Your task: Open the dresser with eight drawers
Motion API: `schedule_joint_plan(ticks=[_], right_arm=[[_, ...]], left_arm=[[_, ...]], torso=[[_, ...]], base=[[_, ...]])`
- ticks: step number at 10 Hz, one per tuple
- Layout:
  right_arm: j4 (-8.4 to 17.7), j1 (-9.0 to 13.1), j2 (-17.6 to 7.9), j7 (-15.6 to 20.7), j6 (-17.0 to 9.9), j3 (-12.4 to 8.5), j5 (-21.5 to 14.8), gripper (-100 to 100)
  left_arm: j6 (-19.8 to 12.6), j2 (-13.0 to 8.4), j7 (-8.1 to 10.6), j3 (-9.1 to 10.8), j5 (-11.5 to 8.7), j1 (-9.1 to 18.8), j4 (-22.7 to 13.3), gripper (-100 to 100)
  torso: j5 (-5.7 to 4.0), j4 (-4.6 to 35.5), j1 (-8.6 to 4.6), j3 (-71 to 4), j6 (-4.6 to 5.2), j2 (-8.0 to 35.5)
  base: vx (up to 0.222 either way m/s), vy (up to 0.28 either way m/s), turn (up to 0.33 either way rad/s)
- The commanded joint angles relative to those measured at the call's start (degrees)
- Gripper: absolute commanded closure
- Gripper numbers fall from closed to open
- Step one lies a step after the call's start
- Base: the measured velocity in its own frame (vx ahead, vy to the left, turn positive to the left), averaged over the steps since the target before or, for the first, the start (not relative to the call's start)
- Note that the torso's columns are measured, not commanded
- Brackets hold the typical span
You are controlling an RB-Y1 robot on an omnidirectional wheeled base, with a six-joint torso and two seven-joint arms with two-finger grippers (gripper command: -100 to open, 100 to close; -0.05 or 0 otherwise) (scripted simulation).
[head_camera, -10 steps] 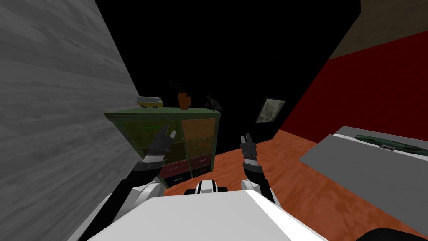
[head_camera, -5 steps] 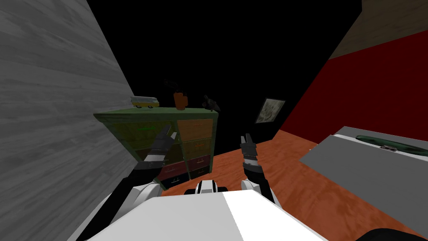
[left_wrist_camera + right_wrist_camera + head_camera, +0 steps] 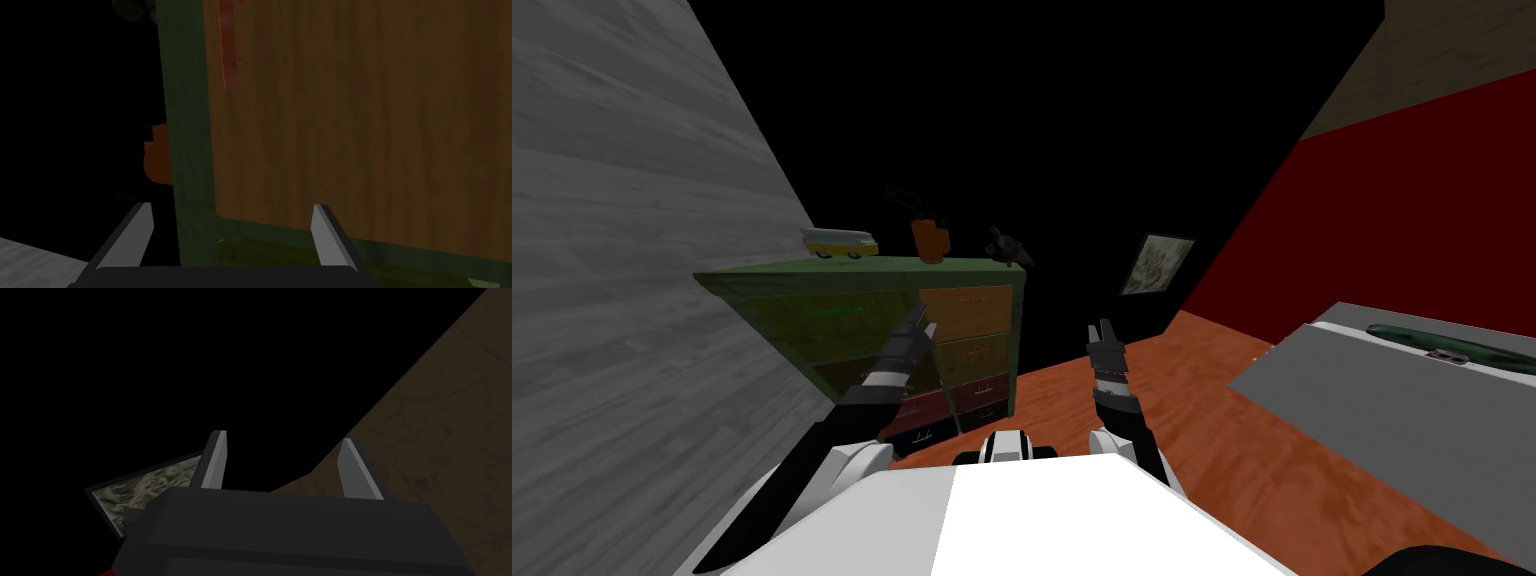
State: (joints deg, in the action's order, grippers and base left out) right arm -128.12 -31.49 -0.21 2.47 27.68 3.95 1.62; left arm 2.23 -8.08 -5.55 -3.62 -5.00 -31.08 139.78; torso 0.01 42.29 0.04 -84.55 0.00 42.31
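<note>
The left gripper (image 3: 231, 210) is spread wide with nothing between its fingers, close up against the dresser (image 3: 802, 320), its fingers straddling the green frame where it borders a tan drawer front (image 3: 360, 125); whether they touch it I cannot tell. That drawer's orange-red handle (image 3: 227, 50) lies farther off. Every drawer front looks shut. The dresser stands far left against the grey wall (image 3: 632, 250), with a yellow van (image 3: 839, 242) and an orange pot (image 3: 931, 240) on top. The right gripper (image 3: 282, 438), also parted and empty, hangs to the dresser's right.
</note>
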Motion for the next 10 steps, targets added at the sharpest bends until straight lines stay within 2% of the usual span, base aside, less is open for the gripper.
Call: schedule_joint_plan(ticks=[1, 5, 10], right_arm=[[0.0, 0.0, 0.0, 0.0, 0.0, 0.0, 0.0, 0], [0.0, 0.0, 0.0, 0.0, 0.0, 0.0, 0.0, 0], [0.0, 0.0, 0.0, 0.0, 0.0, 0.0, 0.0, 0]], left_arm=[[-3.4, -0.5, 0.13, 0.41, -0.5, -0.4, 0.2, -100], [-8.8, -0.1, 0.0, 0.43, -1.0, -1.4, 0.9, -100], [-14.7, 3.0, -0.16, 0.45, -1.6, -2.5, 4.5, -100]], torso=[[0.0, 0.0, 0.0, 0.0, 0.0, 0.0], [-0.01, 0.0, -0.04, 0.0, 0.0, 0.0], [0.0, 0.0, 0.01, 0.0, 0.0, 0.0]], base=[[0.035, -0.076, 0.001], [0.04, -0.077, 0.001], [0.044, -0.072, 0.001]])
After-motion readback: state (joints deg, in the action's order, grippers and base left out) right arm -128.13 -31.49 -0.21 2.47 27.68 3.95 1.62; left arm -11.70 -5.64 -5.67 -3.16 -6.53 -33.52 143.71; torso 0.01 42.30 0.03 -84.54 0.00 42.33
